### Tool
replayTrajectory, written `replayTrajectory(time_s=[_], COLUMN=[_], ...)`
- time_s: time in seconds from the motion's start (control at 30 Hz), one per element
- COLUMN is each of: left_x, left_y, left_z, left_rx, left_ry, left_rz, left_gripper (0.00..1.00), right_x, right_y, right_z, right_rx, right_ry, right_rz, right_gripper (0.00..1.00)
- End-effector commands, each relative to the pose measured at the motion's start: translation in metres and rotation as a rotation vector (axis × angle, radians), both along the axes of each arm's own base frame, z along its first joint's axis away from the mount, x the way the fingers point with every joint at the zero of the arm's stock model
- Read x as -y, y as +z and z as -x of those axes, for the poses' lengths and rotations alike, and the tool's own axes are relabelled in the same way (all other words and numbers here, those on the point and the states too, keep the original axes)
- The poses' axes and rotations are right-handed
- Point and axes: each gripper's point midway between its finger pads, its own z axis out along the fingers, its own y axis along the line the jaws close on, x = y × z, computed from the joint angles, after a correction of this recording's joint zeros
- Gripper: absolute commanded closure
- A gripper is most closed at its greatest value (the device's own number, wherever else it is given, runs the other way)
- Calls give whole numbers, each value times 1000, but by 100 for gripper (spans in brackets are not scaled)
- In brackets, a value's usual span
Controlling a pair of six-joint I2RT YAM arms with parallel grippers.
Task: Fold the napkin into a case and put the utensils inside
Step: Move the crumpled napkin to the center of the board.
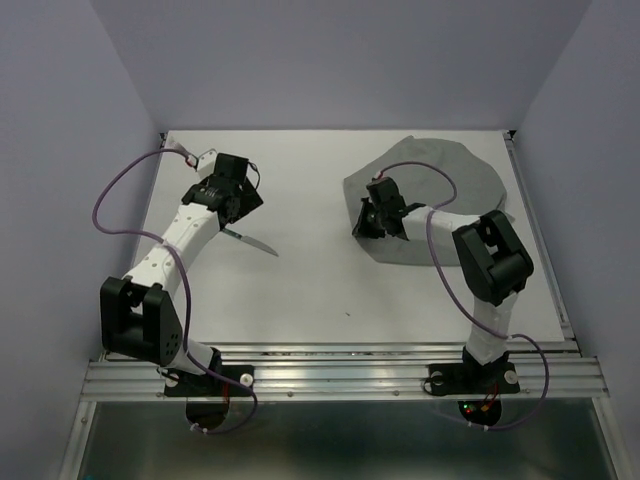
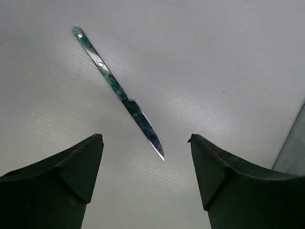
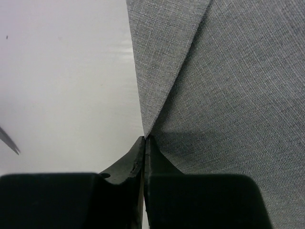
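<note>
The napkin [image 1: 450,180], a plain grey cloth, lies spread at the back right with one flap folded over [image 3: 162,62]. No case is in view. My right gripper [image 1: 378,225] is at the napkin's left edge. Its jaws [image 3: 144,139] are shut on the tip of the folded cloth. One of the utensils, a knife [image 1: 250,242] with a teal handle and a pointed blade, lies flat on the white table at the left. My left gripper [image 1: 238,203] hovers just behind the knife [image 2: 114,86], open [image 2: 145,138], with nothing between its fingers.
The white table [image 1: 320,280] is walled at the back and sides. A metal rail [image 1: 340,365] runs along the near edge. The knife tip [image 3: 10,142] shows at the left edge of the right wrist view.
</note>
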Motion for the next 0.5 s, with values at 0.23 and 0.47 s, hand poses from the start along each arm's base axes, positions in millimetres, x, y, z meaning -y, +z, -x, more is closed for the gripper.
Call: replayTrajectory(time_s=[0.23, 0.47], left_x=[48, 88], left_y=[-16, -38], left_z=[-2, -5], left_rx=[-54, -113], left_ry=[-162, -232], left_rz=[15, 8], left_gripper=[6, 5], right_x=[-76, -14], right_y=[28, 68], right_z=[79, 80], right_rx=[130, 256], right_ry=[323, 154], right_rz=[67, 242], right_gripper=[89, 22])
